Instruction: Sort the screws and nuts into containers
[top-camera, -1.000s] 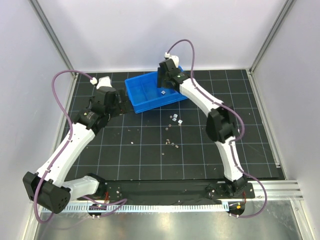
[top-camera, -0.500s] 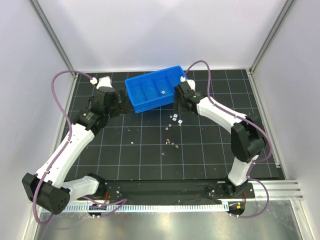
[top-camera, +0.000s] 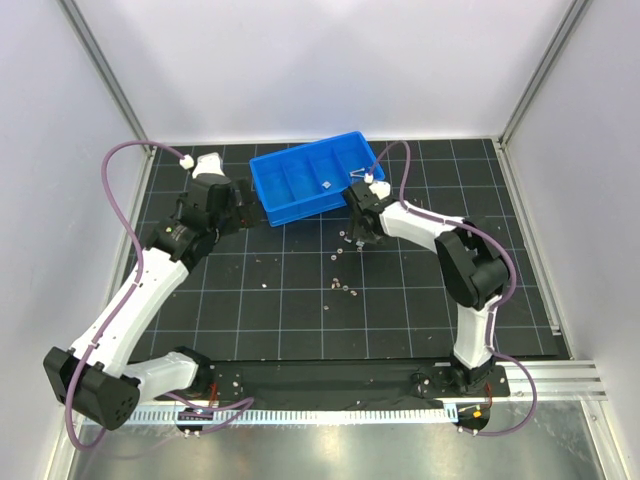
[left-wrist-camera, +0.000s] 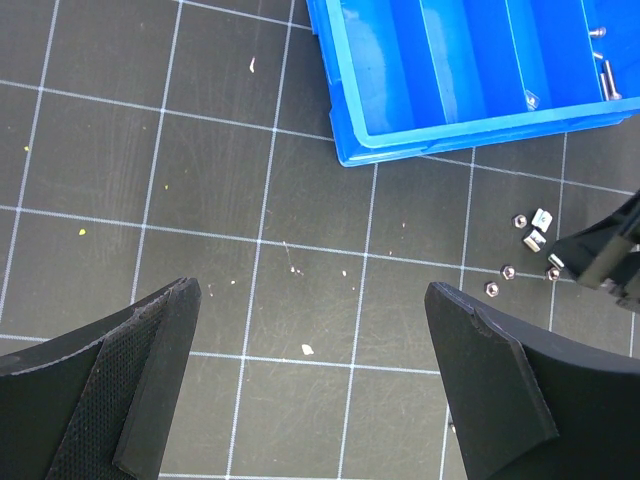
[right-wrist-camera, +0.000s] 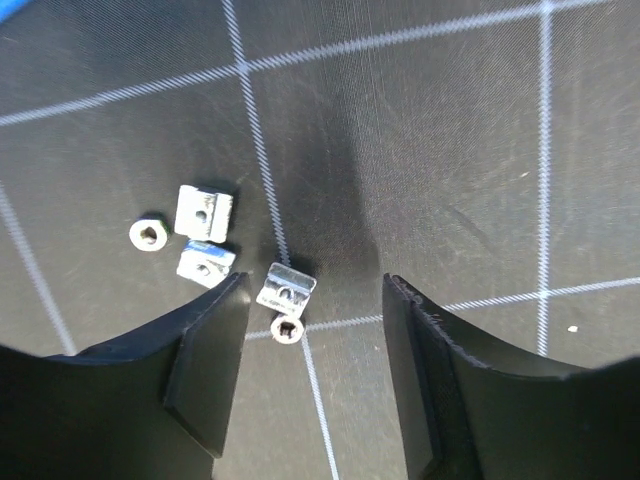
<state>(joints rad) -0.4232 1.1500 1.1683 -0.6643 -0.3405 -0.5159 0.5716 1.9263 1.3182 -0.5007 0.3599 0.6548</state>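
Observation:
The blue tray (top-camera: 283, 196) stands at the back of the mat, and it also shows in the left wrist view (left-wrist-camera: 343, 98). One nut (top-camera: 327, 184) lies in it, and a few screws (left-wrist-camera: 604, 76) lie in its rightmost visible section. A small group of nuts (right-wrist-camera: 286, 287) lies on the mat just in front of the tray (top-camera: 350, 238). My right gripper (right-wrist-camera: 312, 300) is open and low over this group, with two nuts between its fingers; in the top view it (top-camera: 358, 226) is at the tray's near right corner. My left gripper (left-wrist-camera: 312, 300) is open and empty over bare mat, left of the tray (top-camera: 243, 206).
More small metal parts (top-camera: 345, 288) lie on the black grid mat nearer the arms. Pale crumbs (left-wrist-camera: 307, 350) dot the mat under the left gripper. White walls and metal posts enclose the mat on three sides.
My right arm has come away from above the tray and dropped to the mat, now low over the nuts in front of it. My left arm has not moved.

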